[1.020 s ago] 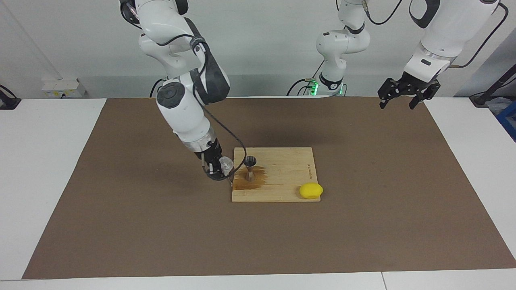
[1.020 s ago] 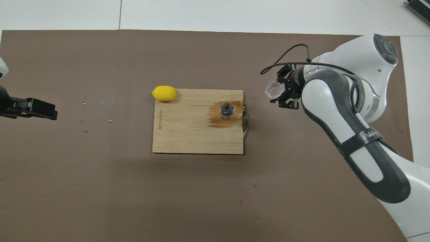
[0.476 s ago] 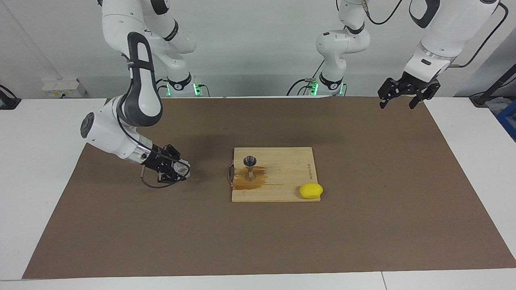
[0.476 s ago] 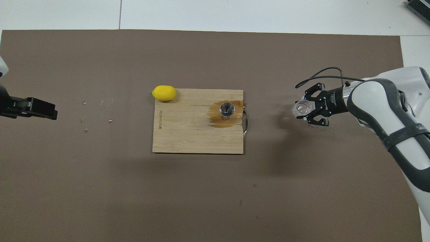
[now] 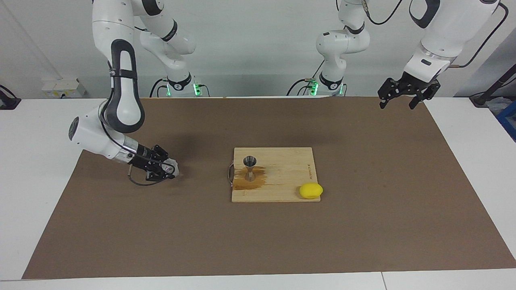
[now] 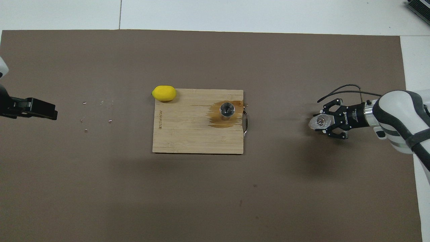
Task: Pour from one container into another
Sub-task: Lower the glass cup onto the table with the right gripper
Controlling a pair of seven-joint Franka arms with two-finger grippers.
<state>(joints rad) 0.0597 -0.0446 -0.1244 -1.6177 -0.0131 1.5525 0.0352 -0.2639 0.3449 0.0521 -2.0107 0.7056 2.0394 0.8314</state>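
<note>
Brown mat (image 5: pixel 363 225), right tool (image 5: pixel 169 168) grips tumbler (image 5: pixel 172 166), seemingly low

Small clear ribbed glass tumbler (image 6: pixel 319 122) held in the right gripper (image 6: pixel 323 122), jaws closed around it, low over the brown mat (image 6: pixel 201 195) toward the right arm's end of the bench (image 6: pixel 235 13). Small shiny steel hourglass jigger (image 6: pixel 227 110) upright on the pale wooden cutting board (image 6: pixel 188 134), standing in a brown wet stain (image 6: pixel 218 121). Yellow lemon (image 6: pixel 164 93) touching the board's corner farther from the robots. Left gripper (image 6: pixel 33 109) over the mat at the left arm's end, well apart from the board.
</note>
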